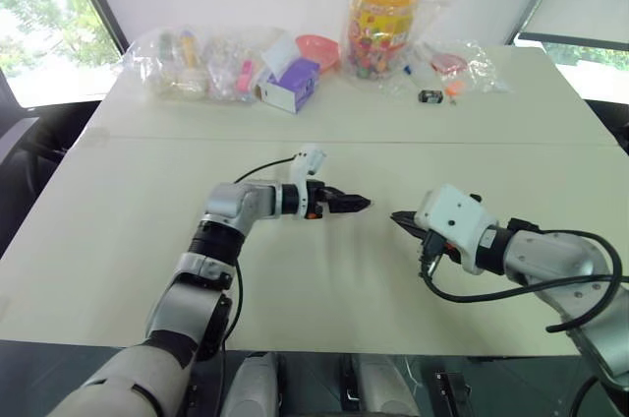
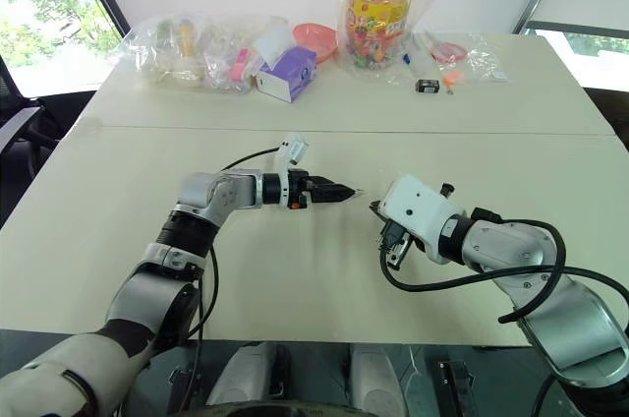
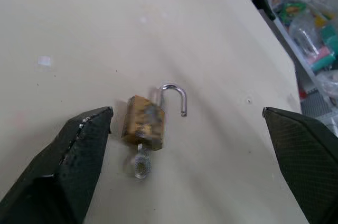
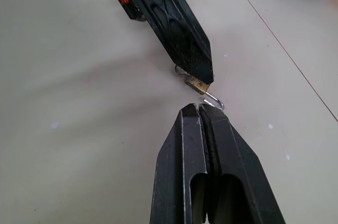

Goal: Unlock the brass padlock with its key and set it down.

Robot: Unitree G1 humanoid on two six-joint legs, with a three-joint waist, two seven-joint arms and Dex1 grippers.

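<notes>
Brass padlock [image 3: 144, 122] lay on the tabletop [image 1: 118, 230] at frame centre, shackle swung open and key [image 3: 141, 164] inserted, between both claws. At centre-left, the left claw [image 3: 185, 123] stood with fingers spread apart, straddling it. At centre-right, the right claw [image 4: 198, 109] was pressed together, empty.

Head cameras overlook the table [image 1: 118, 240]; both wrist cameras closely share the brass padlock [image 3: 143, 123].

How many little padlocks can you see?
1. The brass padlock lies on the table between the left gripper and the right gripper, its shackle swung open and a key in it. Others could be hidden in the bags at the back.
</notes>
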